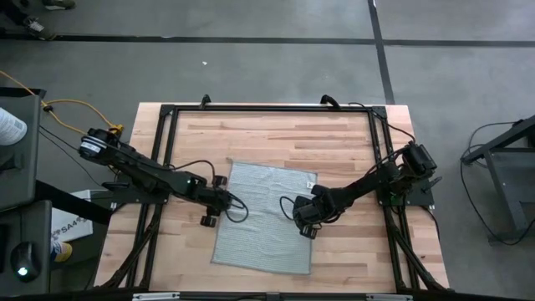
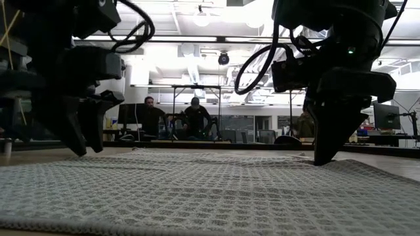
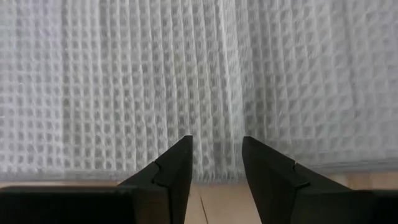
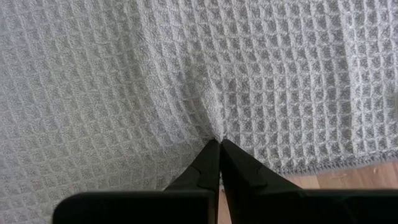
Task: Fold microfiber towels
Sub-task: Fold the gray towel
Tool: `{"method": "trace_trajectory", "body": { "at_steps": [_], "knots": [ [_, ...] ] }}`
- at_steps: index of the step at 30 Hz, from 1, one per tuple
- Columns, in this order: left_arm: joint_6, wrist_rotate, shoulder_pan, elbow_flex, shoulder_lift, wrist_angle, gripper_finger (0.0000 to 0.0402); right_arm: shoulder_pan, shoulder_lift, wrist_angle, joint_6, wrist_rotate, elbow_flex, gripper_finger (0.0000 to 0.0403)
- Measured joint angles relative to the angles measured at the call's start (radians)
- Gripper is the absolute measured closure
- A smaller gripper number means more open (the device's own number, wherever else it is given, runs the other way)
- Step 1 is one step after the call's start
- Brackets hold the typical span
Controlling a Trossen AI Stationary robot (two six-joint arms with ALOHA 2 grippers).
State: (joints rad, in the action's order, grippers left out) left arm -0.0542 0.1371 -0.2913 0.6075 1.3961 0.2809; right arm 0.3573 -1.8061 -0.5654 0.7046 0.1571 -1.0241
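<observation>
Grippers flanked the cloth: left gripper stood parted at the left edge of the microfiber towel, right gripper was shut, pinching its right edge, towel flat mid-table, long axis running near-to-far, both arms equally close.

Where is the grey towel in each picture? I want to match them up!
High view: the towel lies spread in the middle of the wooden table.
Low view: it fills the foreground.
Left wrist view: it lies ahead of the open left gripper.
Right wrist view: it puckers at the shut right gripper.
Shared landmark: the towel's waffle weave, with the grippers at opposite edges.
</observation>
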Motion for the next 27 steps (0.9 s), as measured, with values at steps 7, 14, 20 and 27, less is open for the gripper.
{"method": "trace_trajectory", "body": {
  "at_steps": [7,14,20,27],
  "knots": [
    [-0.003,-0.053,0.076,0.000,0.028,-0.001,0.0263,0.000,0.000,0.004,-0.001,-0.003,0.000,0.0399],
    [-0.002,-0.106,0.104,0.001,0.045,-0.032,0.0263,0.000,0.000,0.006,-0.002,-0.004,0.000,0.0399],
    [-0.006,-0.119,0.102,0.001,0.045,-0.022,0.0286,0.000,0.000,0.006,-0.002,-0.004,0.000,0.0399],
    [-0.029,-0.124,0.102,0.001,0.045,-0.010,0.0377,0.000,0.000,0.006,-0.002,-0.004,0.000,0.0399]
  ]
}}
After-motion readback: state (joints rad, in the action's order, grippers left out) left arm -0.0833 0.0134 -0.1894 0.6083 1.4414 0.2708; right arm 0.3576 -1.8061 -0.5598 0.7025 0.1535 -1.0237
